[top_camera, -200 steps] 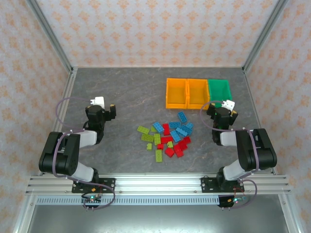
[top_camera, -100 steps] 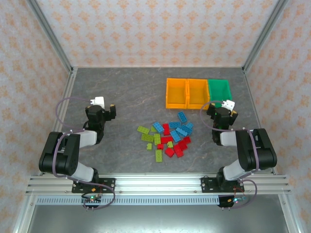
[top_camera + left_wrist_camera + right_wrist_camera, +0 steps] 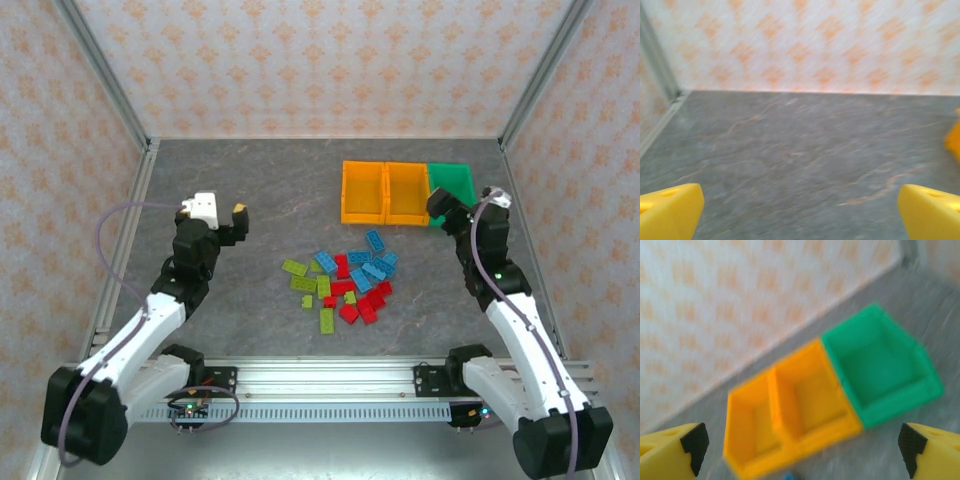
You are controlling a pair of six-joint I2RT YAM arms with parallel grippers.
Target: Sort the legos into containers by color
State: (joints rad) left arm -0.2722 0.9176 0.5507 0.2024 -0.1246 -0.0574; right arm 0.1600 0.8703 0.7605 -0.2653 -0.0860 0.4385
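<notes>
My left tool (image 3: 234, 216) hung over the grey worktop (image 3: 280, 180) at the left of the overhead frame. Its yellow fingers (image 3: 670, 210) were spread wide apart, with worktop showing between them in the wrist view. My right tool (image 3: 446, 208) sat at the right of the frame, over the lower left corner of the green bin (image 3: 458, 180), and its fingers (image 3: 672, 450) were just as far apart. Its blurred wrist view looked onto three bins in a row, side against side. From left to right in the overhead frame these were the first orange bin (image 3: 363, 192), the second orange bin (image 3: 407, 192) and the green one. The legos (image 3: 345, 285) lay loose on the worktop near the centre, below and left of the bins and apart from both tools. The lime ones were mostly on the left of the cluster, the blue at the upper right and the red at the lower right.
</notes>
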